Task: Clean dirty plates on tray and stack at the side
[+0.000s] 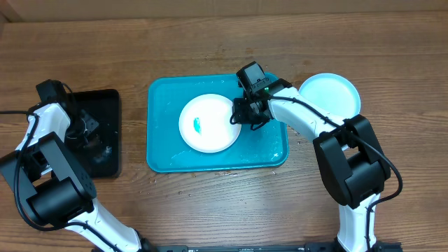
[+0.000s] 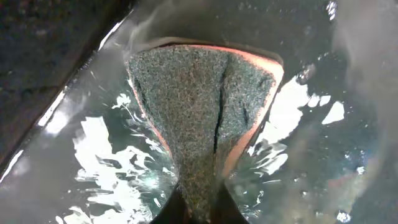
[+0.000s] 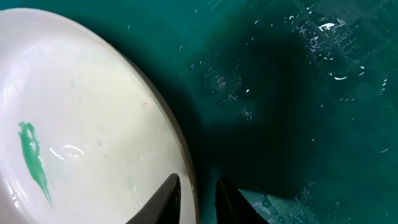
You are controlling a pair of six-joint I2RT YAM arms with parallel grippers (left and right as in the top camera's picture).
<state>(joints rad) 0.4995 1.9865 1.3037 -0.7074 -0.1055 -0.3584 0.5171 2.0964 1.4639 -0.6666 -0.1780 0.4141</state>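
On the wooden table [image 1: 210, 210], the smeared white plate [image 1: 210, 133] sits inside the tray [image 1: 161, 157], your right gripper [image 3: 198, 182] narrowly parted astride its rim, your left gripper [image 1: 89, 129] clamped on a sponge [image 2: 199, 106] left of the tray: pinch shallowly and the wet rim may slip free.

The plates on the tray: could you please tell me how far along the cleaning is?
Looks done: a light blue plate sits on the table right of the tray, no smear visible. In hand: the fingers of the right gripper straddle the rim of the white plate, a gap showing; the left gripper holds a sponge in the wet black tray. Left: the green smear on the white plate, then stacking.
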